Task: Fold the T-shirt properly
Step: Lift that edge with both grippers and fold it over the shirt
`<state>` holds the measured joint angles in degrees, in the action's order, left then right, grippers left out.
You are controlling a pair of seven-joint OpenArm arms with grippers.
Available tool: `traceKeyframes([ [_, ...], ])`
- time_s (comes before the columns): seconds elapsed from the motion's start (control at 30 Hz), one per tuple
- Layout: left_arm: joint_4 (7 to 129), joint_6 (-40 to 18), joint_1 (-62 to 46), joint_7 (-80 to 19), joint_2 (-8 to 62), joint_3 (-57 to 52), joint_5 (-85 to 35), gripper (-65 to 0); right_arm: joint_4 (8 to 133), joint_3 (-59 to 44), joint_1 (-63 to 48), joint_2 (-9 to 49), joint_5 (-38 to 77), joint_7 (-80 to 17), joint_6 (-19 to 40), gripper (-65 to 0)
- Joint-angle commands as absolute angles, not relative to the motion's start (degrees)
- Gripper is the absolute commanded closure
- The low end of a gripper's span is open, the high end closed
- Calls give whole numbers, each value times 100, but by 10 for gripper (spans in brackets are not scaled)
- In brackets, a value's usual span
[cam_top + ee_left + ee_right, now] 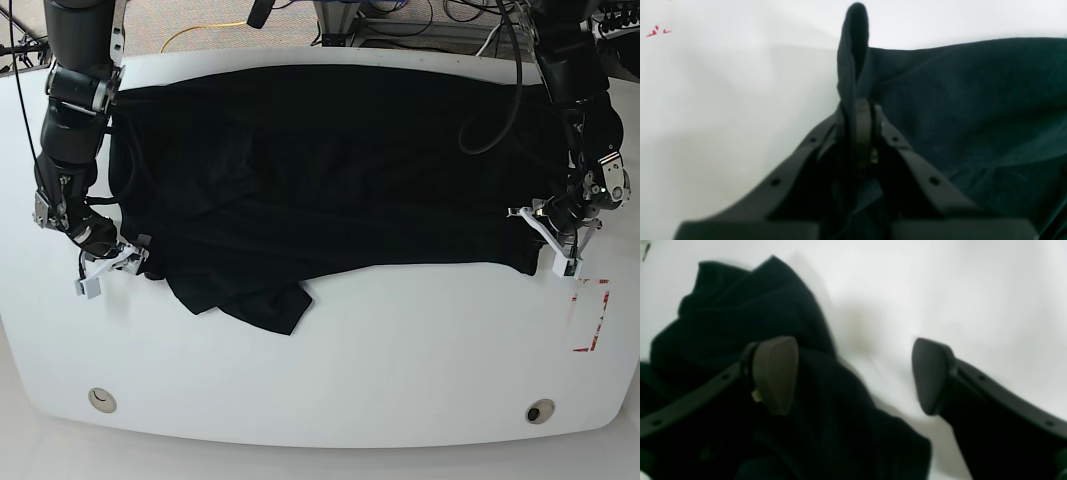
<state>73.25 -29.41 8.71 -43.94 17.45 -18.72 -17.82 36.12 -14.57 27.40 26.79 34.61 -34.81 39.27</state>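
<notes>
Left gripper (863,110) clamped on T-shirt (330,180) hem fold. Right gripper (853,376) jaws apart, holding nothing; cloth corner under its left finger. Shirt spread on table (400,350), long axis between arms.

arms: black, jointed segments, two of them
cables: black, looping along the right-side arm
left gripper (863,110): dark fingers, small screw holes
right gripper (853,376): dark rounded pads
gripper tips: white, seen from base
</notes>
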Motion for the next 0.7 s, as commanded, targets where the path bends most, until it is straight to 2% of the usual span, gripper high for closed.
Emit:
traceKeyframes([
  [0.0, 7433, -2941, 998, -4286, 1833, -1903, -1833, -1, 3688, -1297, 2923, 2756, 3565, -3354, 4000, -503],
  [0.17, 7433, -2941, 1007, -4286, 1833, -1903, -1833, -1, 3688, -1121, 2914, 2563, 3574, -3354, 4000, -487],
  [0.33, 7433, -2941, 989, -4286, 1833, -1903, -1833, -1, 3688, -1051, 2967, 2264, 3565, -3336, 4000, -365],
  [0.57, 7433, -2941, 980, -4286, 1833, -1895, -1815, -1, 3662, -1059, 3160, 2097, 3556, -2976, 3978, -357],
  [0.67, 7433, -2941, 989, -4286, 1833, -1895, -1815, -1, 3644, -1042, 3301, 2105, 3556, -2993, 3969, -303],
])
